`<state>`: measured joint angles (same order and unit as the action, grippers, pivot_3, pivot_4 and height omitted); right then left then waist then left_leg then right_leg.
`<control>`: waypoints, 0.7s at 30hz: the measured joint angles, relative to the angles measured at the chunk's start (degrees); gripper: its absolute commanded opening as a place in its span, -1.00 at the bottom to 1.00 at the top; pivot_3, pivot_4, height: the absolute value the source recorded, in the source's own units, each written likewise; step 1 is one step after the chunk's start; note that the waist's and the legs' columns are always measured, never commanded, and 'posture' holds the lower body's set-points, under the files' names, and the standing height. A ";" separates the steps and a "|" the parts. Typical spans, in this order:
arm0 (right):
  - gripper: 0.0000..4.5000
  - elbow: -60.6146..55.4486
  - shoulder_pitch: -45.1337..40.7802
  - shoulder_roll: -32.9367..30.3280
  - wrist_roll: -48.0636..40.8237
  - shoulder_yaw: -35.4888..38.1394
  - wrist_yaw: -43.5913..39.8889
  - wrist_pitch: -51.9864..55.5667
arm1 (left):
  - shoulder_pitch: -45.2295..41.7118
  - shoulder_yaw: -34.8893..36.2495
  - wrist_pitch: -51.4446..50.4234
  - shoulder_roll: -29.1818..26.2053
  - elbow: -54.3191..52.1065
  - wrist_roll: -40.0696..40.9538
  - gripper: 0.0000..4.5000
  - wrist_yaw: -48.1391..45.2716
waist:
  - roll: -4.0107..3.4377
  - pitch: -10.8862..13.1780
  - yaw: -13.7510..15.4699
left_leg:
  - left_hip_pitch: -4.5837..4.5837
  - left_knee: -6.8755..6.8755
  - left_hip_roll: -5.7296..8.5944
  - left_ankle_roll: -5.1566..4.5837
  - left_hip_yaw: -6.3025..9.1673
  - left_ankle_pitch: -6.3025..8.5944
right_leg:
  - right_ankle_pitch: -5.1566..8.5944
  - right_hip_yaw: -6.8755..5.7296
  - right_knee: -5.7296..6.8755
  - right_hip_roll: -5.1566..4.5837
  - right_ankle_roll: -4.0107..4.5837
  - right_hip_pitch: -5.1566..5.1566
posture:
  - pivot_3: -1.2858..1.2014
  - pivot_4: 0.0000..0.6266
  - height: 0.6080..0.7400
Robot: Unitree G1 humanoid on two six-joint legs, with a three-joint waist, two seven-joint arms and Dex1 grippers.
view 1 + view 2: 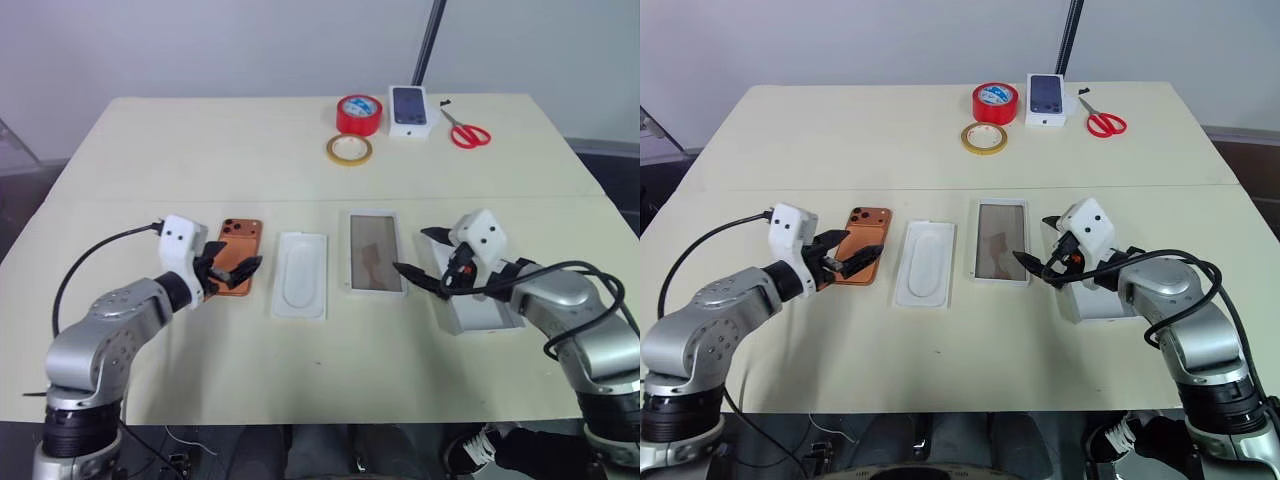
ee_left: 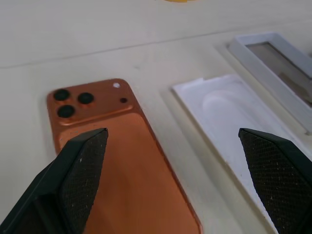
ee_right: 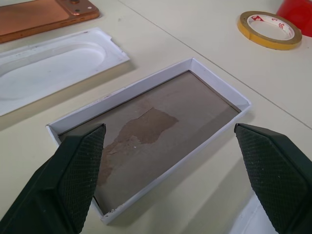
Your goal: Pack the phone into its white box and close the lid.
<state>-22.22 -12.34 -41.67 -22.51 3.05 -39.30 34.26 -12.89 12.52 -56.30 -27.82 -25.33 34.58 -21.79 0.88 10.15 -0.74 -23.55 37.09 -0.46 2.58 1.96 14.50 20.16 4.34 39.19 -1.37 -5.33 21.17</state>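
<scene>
My left gripper point(image 1: 232, 272) spread wide over the orange-copper phone point(image 2: 122, 161), right gripper point(image 3: 170, 175) jaws apart above the shallow white brown-floored box point(image 3: 222, 90), the white insert between both.

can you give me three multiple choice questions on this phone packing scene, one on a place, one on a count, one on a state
1. What lies between the phone and the white box?
A. the red tape roll
B. the white insert
C. the scissors

2. How many tape rolls are on the table?
A. one
B. two
C. three

3. What is the white box's state?
A. open and empty
B. closed by the lid
C. holding the phone

Answers:
1 B, the insert sits in the row between them.
2 B, a red tape roll and a yellow tape roll.
3 A, its brown floor shows bare.
</scene>
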 measured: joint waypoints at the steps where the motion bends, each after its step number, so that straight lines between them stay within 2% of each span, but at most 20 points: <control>1: 0.97 -0.57 -0.02 0.04 0.03 -0.34 -0.01 0.06 | -1.47 0.00 -2.34 1.28 -0.02 0.71 1.00 1.70 | 0.00 0.00 0.01 | 0.00 0.02 0.00 0.00 0.01 0.00 | 0.00 -0.03 0.00 0.00 0.00 -0.01 | 0.03 -0.52 0.93; 8: 0.97 -1.90 0.20 0.00 0.40 -0.85 -0.21 0.36 | -8.57 0.15 -19.69 9.10 -0.53 6.14 1.00 9.63 | 0.03 0.00 0.00 | -0.01 0.04 0.03 0.00 0.02 0.00 | 0.01 -0.04 0.02 0.01 -0.02 -0.01 | 0.03 -0.52 0.93; 11: 0.97 -2.43 0.26 -0.34 0.39 -0.70 -0.46 0.38 | -10.93 0.11 -25.78 10.02 -0.28 6.04 1.00 12.07 | 0.03 0.00 -0.05 | 0.00 0.03 0.03 0.00 0.02 0.00 | 0.01 -0.04 0.02 0.03 -0.02 -0.01 | 0.03 -0.52 0.93; 17: 0.97 -2.61 0.33 -1.23 0.44 -0.43 -0.80 0.45 | -14.56 1.39 -33.73 17.85 2.29 4.08 1.00 16.33 | 0.06 0.01 0.02 | 0.00 0.05 0.07 0.00 0.04 0.00 | 0.01 -0.05 0.01 0.02 -0.02 -0.04 | 0.03 -0.52 0.93; 20: 1.00 -2.98 0.32 -1.60 0.75 -0.55 -1.05 0.46 | -15.49 2.04 -34.80 20.43 2.80 2.68 0.63 17.20 | 0.05 0.00 0.08 | 0.01 0.05 0.07 0.01 0.04 0.00 | 0.01 -0.05 0.01 0.01 -0.03 -0.06 | 0.03 -0.52 0.93; 21: 1.00 -3.35 0.33 -2.17 1.02 -0.77 -1.40 0.46 | -15.48 1.79 -34.92 20.61 2.87 2.06 0.40 17.32 | 0.06 0.00 0.08 | 0.01 0.05 0.09 0.01 0.03 -0.01 | 0.01 -0.05 0.01 -0.01 -0.03 -0.05 | 0.03 -0.52 0.93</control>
<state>-25.57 -12.01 -43.84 -21.48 2.29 -40.70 34.72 -28.37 14.32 -91.23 -7.21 -22.46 36.64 -4.48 0.94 10.15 -0.66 -23.54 37.14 -0.38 2.59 1.99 14.49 20.17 4.29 39.20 -1.38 -5.37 21.12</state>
